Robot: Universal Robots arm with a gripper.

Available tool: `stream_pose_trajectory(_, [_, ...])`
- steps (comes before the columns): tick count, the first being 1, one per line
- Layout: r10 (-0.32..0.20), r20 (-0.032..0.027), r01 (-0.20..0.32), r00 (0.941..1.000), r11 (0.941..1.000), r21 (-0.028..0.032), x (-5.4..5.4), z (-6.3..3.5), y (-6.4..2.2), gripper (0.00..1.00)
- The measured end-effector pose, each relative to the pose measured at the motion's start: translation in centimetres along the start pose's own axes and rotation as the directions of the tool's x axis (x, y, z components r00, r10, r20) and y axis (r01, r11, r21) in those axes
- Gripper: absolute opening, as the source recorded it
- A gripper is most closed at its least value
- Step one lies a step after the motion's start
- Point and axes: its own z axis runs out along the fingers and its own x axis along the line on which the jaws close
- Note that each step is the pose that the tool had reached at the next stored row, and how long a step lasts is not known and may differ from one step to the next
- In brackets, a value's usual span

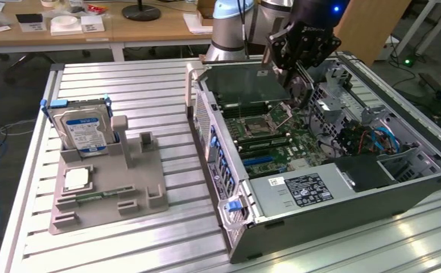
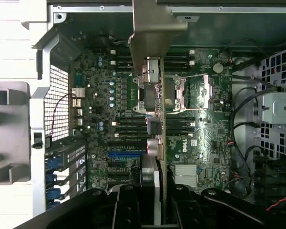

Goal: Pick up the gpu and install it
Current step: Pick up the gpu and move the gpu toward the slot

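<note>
At the exterior view's left, on the ribbed metal surface [image 1: 129, 85], a grey holder [image 1: 129, 187] carries a blue-labelled hard drive [image 1: 83, 131] standing upright and a small square processor chip [image 1: 76, 181] lying flat. Both are well apart from the work. Further right lies the open computer case [image 1: 228, 227], and inside it hangs the gpu [image 1: 243, 85]. It is a thin, flat, dark rectangular card standing on edge above the motherboard [image 2: 200, 143], and from these pictures it looks not yet seated. In the wrist view it runs edge-on away from the camera, with its grey metal bracket [image 2: 155, 28] at the far end, close to a wall of the case. At the top of the exterior view, the tool [image 2: 156, 200] pinches the card's near end, one black finger [image 2: 126, 205] on each face. I would judge the card light and stiff but fragile. Its faces carry small parts and its lower edge carries contacts, so it is best held on the bare board near an end, as here. A hold that far from the bracket may let the long card tilt when it is pressed.
</note>
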Motion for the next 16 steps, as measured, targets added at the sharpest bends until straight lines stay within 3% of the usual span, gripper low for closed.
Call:
stream_pose_trajectory(12, [0.000,0.0000,0.000,1.0000,1.0000,0.0000,-3.7,0.29,0.07,0.28])
stream_pose_trajectory(16, [0.000,0.0000,0.000,1.0000,1.0000,0.0000,-3.9,0.32,0.07,0.28])
